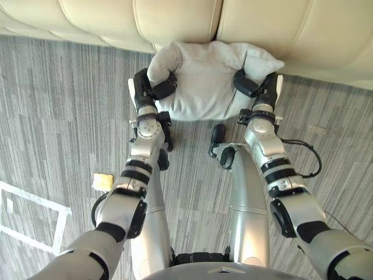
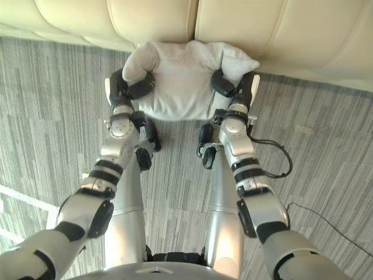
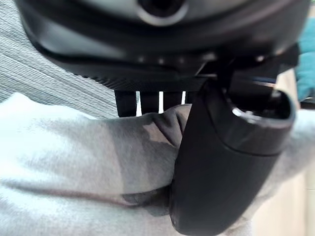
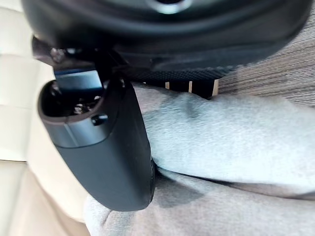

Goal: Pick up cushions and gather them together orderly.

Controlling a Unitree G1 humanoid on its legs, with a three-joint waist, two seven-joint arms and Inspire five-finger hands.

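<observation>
Pale cushion [image 1: 204, 81] held at 12 o'clock, against cream sofa [image 1: 175, 17] front. 9 o'clock edge clamped by left hand [image 1: 145, 87] fingers, 3 o'clock edge by right hand [image 1: 265, 90] fingers. Pickup judged done; gathering left.

I can read no words, numbers or signs here. The cushion [image 1: 204, 81] shows me plain cloth, and the small yellow object [image 1: 103, 181] on the carpet [image 1: 58, 105] is too small to read

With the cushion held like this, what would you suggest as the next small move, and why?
Probably ease it forward onto the cream sofa: the left robot hand and right robot hand each pinch one side of the pale cushion, held over the carpet at the sofa's edge.
</observation>
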